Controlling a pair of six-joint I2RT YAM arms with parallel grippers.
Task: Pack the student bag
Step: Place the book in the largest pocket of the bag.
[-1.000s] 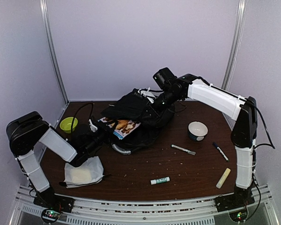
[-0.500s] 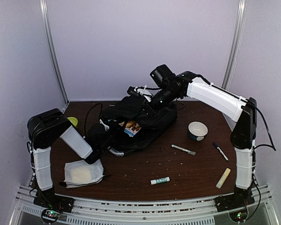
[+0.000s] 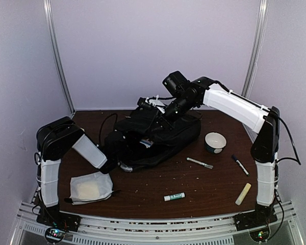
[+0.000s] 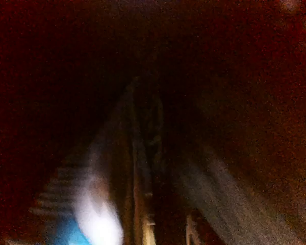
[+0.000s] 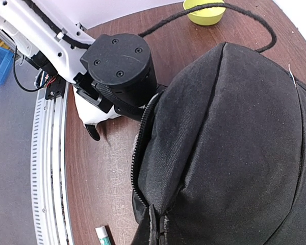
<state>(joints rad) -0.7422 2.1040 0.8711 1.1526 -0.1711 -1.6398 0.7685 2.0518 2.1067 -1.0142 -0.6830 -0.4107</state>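
The student bag (image 3: 163, 137), a large black backpack, lies mid-table and fills the right wrist view (image 5: 234, 132). My right gripper (image 3: 167, 112) is shut on the fabric beside the bag's zipper (image 5: 140, 153) and holds the upper flap up. My left arm (image 3: 89, 150) reaches in from the left, and its wrist (image 5: 117, 66) sits at the bag's opening. The left gripper is inside the bag and hidden from above. The left wrist view is dark and blurred, with a white and blue shape (image 4: 92, 219) at the lower left. I cannot tell how the left jaws stand.
A white-grey flat pouch (image 3: 91, 187) lies at the front left. A white bowl (image 3: 214, 142), two pens (image 3: 200, 163) (image 3: 239, 165), a glue stick (image 3: 174, 196) and a beige stick (image 3: 243, 194) lie to the right. A yellow-green bowl (image 5: 204, 11) stands to the left of the bag.
My left arm has pushed right into the bag. The book that lay at the opening has gone further in. My right gripper has raised the flap a little.
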